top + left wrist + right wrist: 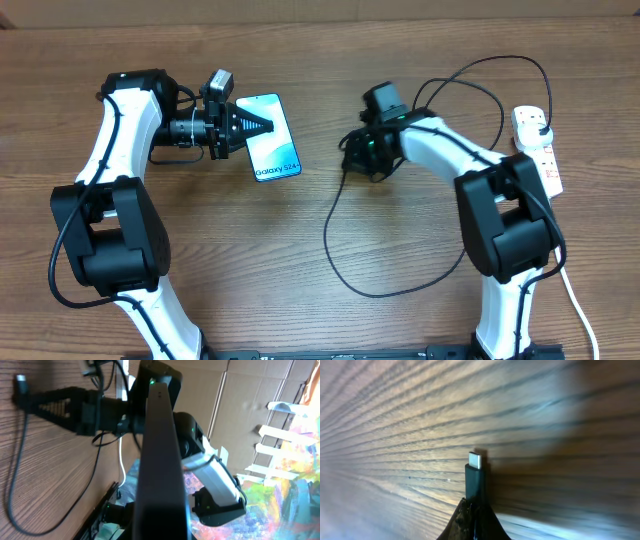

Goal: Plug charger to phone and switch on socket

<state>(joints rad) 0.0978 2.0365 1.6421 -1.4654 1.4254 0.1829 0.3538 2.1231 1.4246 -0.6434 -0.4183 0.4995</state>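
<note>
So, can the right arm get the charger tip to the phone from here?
Probably yes: the right gripper holds the charger tip beside the phone, which the left gripper grips, with only bare table between.

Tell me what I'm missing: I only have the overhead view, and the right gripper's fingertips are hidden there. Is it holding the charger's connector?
Observer: Yes. In the right wrist view the right gripper is shut on the charger, and the silver connector tip sticks out past the fingertips.
Operator: Is that tip in the phone?
Observer: No. The left wrist view shows the tip bare and well apart from the phone, with open table beneath it.
Operator: How does the phone sit in the left gripper?
Observer: The left gripper is shut on it. Its wrist camera sees the phone's dark edge straight on, running down the middle of the picture.
</note>
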